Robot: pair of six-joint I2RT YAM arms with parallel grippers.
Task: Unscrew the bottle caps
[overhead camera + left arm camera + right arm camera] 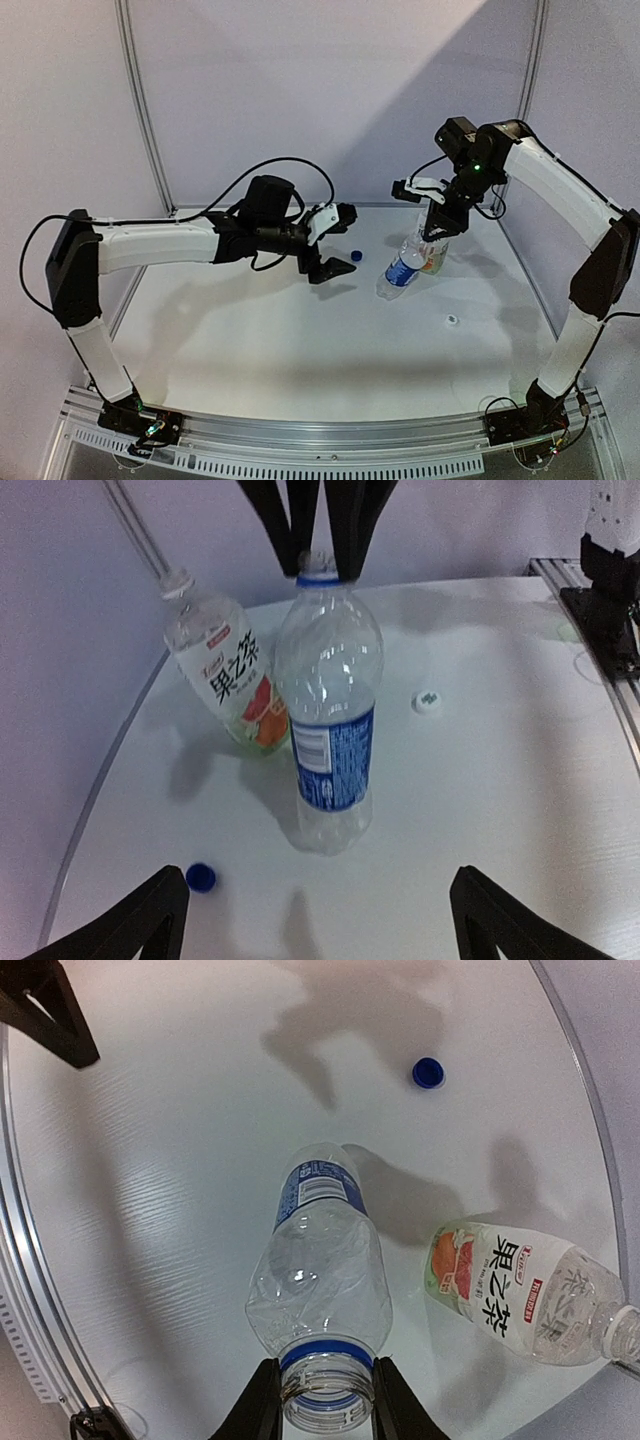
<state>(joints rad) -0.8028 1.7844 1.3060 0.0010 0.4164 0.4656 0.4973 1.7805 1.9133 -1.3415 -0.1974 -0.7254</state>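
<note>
The slim bottle (403, 268) with the blue label (335, 755) has its base on the table and leans, its open threaded neck (325, 1400) without a cap. My right gripper (437, 228) is shut on that neck from above, one finger (258, 1405) on each side. The wider bottle (225, 675) with the green-white-orange label (500, 1288) stands just behind it, top also bare. The blue cap (201, 878) lies loose on the table left of the bottles. The white cap (452, 320) lies nearer the front right. My left gripper (338, 242) hangs open, facing the bottles with nothing between its fingers.
White walls with metal posts (140, 100) close the table at the back and sides. A metal rail (300, 440) runs along the near edge by the arm bases. The right arm's base (610, 590) shows at the table's edge.
</note>
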